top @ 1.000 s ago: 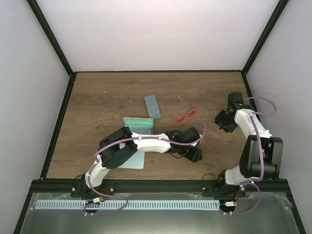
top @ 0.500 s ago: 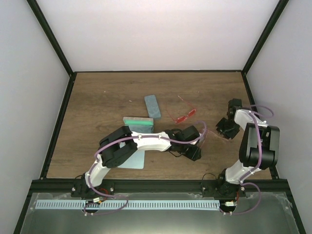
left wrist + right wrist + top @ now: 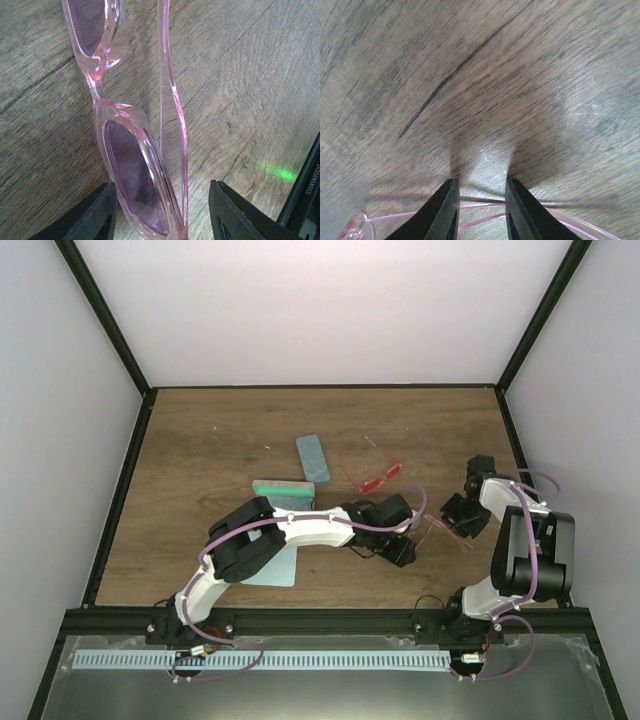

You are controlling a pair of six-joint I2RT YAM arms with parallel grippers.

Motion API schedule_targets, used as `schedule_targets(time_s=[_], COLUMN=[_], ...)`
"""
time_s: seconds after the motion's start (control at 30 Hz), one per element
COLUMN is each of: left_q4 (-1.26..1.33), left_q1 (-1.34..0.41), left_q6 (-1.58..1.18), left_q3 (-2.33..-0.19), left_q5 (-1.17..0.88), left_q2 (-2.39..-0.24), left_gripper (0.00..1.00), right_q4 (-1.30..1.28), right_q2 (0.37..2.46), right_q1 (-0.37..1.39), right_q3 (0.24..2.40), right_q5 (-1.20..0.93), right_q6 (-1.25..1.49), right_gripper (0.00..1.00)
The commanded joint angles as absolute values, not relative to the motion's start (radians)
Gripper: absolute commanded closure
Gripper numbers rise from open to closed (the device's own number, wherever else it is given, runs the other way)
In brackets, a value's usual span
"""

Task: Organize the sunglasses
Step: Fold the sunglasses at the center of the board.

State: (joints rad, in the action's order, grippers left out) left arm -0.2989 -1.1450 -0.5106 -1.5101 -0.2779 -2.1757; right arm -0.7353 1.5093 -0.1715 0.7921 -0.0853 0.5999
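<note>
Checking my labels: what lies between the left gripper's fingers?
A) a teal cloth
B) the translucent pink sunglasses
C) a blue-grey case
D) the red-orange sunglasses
B: the left wrist view shows the translucent pink sunglasses lying between the fingertips of the left gripper.

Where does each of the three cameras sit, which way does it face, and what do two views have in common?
Top external: above and behind the robot, facing down over the table; the left arm, right arm, left gripper and right gripper show.
Left wrist: on the left arm, facing down at the pink sunglasses; its fingertips show at the bottom.
Right wrist: on the right arm, facing down at the table; its fingertips show at the bottom.
Shared: both wrist views show the pink sunglasses.
</note>
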Motion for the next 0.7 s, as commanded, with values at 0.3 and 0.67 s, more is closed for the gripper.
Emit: schedule_targets(time_s=[0.3, 0.67], left_q4=[-0.405, -0.492], left_q1=[-1.125, -1.105], left_q6=[-0.492, -0.468], left_q3=[-1.558, -1.662], left_q5=[-0.214, -0.088], left_q2=[-2.258, -2.237], left_gripper=[0.48, 0.48], right_q4=[-0.787, -0.778], right_q2=[1.414, 1.396], right_q1=[-0.176, -0.176], right_q3=[0.885, 0.869], right_q5=[-0.065, -0.089], right_q6=[0.581, 0.562], right_gripper=[0.56, 0.55])
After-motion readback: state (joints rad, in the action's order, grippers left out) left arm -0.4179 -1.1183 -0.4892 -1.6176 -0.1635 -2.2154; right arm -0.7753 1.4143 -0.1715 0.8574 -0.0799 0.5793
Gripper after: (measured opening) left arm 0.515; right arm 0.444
